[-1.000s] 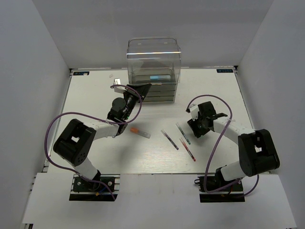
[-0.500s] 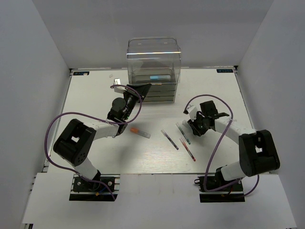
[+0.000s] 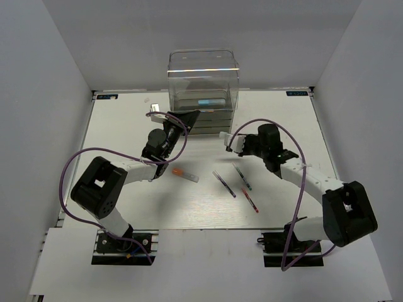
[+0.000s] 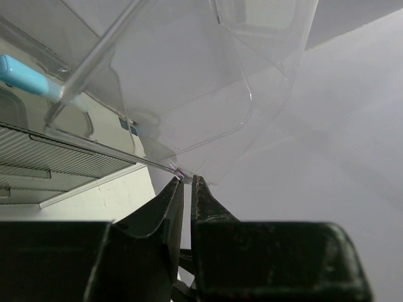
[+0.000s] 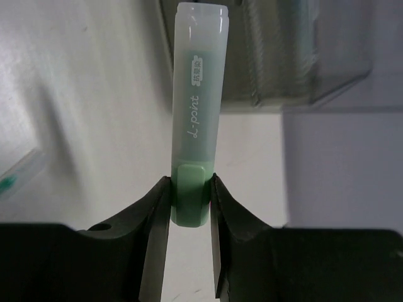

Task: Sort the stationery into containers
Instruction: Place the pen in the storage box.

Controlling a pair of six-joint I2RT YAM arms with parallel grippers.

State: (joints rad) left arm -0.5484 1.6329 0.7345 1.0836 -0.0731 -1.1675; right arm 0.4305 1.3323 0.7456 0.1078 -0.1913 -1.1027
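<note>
The clear organiser (image 3: 203,88) stands at the back of the table, with a light-blue marker (image 3: 210,102) inside; that marker also shows in the left wrist view (image 4: 25,74). My left gripper (image 3: 189,118) is at the middle of the organiser's front, shut on a thin clear plastic edge (image 4: 180,172) of it. My right gripper (image 3: 238,145) is shut on the mint-green marker (image 5: 196,126), held above the table just right of the organiser's front, which shows ahead in the right wrist view (image 5: 283,75). On the table lie an orange-capped marker (image 3: 184,175), a dark pen (image 3: 224,184), a green pen (image 3: 242,177) and a red pen (image 3: 249,200).
A small pale object (image 3: 153,107) lies left of the organiser. White walls close in the table on the left, back and right. Purple cables loop over both arms.
My right arm has swung left and toward the organiser, away from the pens, carrying the mint-green marker. The left arm has not moved.
</note>
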